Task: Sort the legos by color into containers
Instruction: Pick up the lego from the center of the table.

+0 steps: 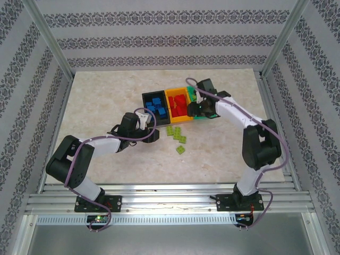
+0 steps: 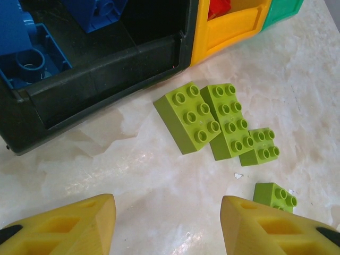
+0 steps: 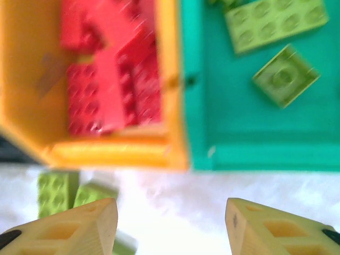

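Now, your left end effector hangs released and empty before the black bin; square it over the lone lime brick farthest from that bin before closing.

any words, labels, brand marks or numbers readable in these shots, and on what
None can be read.
The lime green bricks show no legible mark on their studs.
The red bricks are too blurred to tell.
The black bin, orange-yellow bin and green bin show no label.
The wall pattern is ornament, not lettering.
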Controlling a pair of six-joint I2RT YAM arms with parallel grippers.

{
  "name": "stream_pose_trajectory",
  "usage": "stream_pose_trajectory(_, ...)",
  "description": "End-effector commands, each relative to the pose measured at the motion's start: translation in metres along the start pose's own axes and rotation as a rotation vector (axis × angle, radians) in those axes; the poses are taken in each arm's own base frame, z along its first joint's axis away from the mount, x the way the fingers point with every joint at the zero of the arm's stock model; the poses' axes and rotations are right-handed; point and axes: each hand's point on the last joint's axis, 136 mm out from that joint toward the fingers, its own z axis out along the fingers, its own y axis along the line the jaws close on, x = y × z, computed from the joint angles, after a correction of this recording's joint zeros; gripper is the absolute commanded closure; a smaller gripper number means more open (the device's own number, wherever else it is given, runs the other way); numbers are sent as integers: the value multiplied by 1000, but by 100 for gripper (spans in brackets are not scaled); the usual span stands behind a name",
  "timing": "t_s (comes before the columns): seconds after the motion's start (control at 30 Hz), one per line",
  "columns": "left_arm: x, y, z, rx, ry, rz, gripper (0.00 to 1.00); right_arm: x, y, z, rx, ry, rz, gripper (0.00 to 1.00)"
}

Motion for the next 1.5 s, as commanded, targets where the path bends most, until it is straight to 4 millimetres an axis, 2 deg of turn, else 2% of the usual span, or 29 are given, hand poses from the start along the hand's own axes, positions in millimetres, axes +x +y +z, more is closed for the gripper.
stream_pose_trajectory(0.0, -10, 1, 0, 12, -17, -18, 45, 20, 16, -15, -18, -14, -62, 43)
stream_pose_trajectory(0.1, -11, 2, 0, 15, -19, -24, 45, 42, 27, -15, -20, 3, -89, 42)
stream_pose_trajectory(0.23, -10, 2, 1, 18, -19, -24, 45, 63, 42, -1, -55, 30, -83, 41)
stream_pose_trajectory(0.57, -11, 2, -2, 14, -30, -23, 45, 67, 73, 39, -48, 80, -110, 40)
stream_pose_trajectory(0.67, -13, 2, -4, 11, -37, -19, 45, 70, 72, 51, -6, 116, -99, 38)
stream_pose_trajectory(0.87, -13, 1, -3, 21, -34, -26, 45, 72, 69, 64, 40, 136, -89, 36)
stream_pose_trajectory(1.07, -13, 0, -4, 28, -36, -27, 45, 82, 65, 75, 61, 182, -100, 36)
stream_pose_trajectory(1.2, -13, 3, -4, 18, -41, -28, 45, 87, 70, 81, 58, 202, -115, 37)
stream_pose_trajectory(1.47, -13, 4, -3, 22, -37, -33, 45, 92, 67, 81, 72, 211, -117, 49)
